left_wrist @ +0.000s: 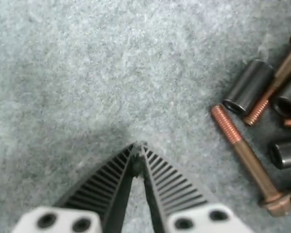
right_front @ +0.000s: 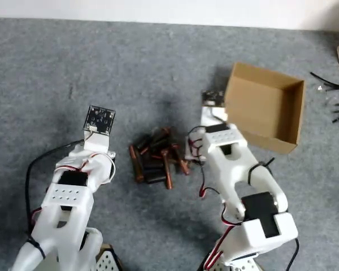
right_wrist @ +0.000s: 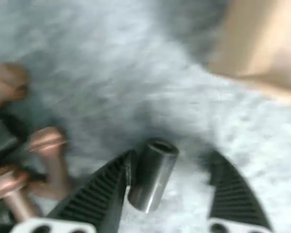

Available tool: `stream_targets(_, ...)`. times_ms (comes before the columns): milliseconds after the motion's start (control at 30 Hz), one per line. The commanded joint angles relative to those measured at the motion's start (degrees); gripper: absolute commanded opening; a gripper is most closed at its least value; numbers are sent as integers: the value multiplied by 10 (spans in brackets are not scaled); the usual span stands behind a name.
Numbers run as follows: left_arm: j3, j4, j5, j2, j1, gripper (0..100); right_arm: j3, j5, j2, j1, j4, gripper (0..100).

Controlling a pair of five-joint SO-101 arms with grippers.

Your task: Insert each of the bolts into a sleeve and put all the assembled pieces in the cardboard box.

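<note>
A pile of copper bolts and black sleeves (right_front: pixel 155 158) lies on the grey carpet between the two arms. My left gripper (left_wrist: pixel 138 148) is shut with nothing in it, just above bare carpet to the left of the pile. Close beside it lie a copper bolt (left_wrist: pixel 245 158) and a black sleeve (left_wrist: pixel 247 86). My right gripper (right_wrist: pixel 173 160) is open at the pile's right edge. A black sleeve (right_wrist: pixel 153 174) stands tilted between its fingers, leaning against one finger (right_wrist: pixel 109 189). The cardboard box (right_front: pixel 265 107) sits open just beyond the right arm, its wall (right_wrist: pixel 262 43) close by.
More bolts (right_wrist: pixel 43 141) lie just beside the right gripper. Small black parts (right_front: pixel 334 104) are scattered at the far right edge, past the box. A black cable loops along the left arm's outer side. Bare carpet stretches across the back and the left.
</note>
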Motion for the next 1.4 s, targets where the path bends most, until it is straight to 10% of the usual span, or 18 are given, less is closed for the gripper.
stream_targets(0, -25, -8, 2, 3, -3, 10, 7, -8, 15, 5, 2, 51)
stream_targets(600, -133, -6, 4, 195, 21, 11, 87, 47, -137, 27, -63, 5)
stream_targets(800, -238, 131, 6, 281, 80, 11, 97, 48, -136, 29, -65, 5)
stream_targets(1367, -219, 103, 174, 251, 139, 184, 99, 74, -136, 29, -84, 5)
